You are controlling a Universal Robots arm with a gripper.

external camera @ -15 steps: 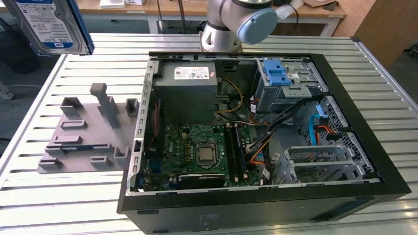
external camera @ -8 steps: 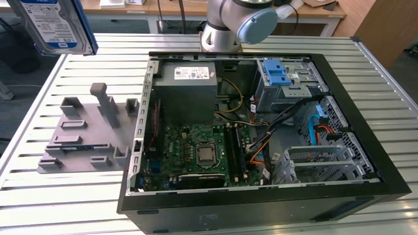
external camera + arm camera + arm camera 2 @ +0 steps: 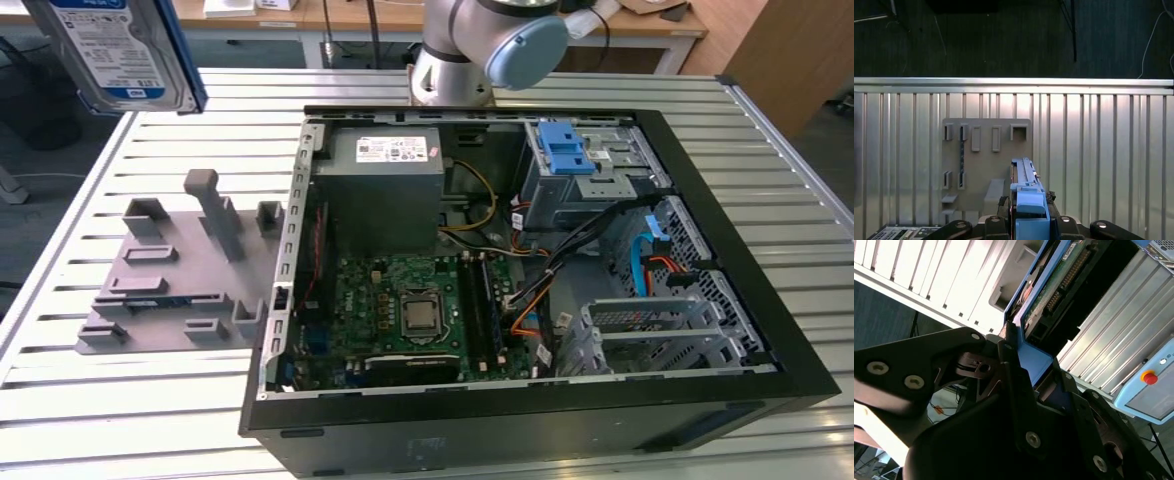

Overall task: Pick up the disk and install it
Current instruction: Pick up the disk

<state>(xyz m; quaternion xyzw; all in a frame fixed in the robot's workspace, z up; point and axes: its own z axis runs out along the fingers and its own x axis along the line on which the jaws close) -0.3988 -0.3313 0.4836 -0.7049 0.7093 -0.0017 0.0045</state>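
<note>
Disk (image 3: pixel 114 45) in gripper (image 3: pixel 1028 220), above grey fixture (image 3: pixel 174 280), nr PC case (image 3: pixel 534 420)

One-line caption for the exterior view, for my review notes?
The disk hangs high at the exterior view's left, over the grey fixture, beside the open computer case.
</note>
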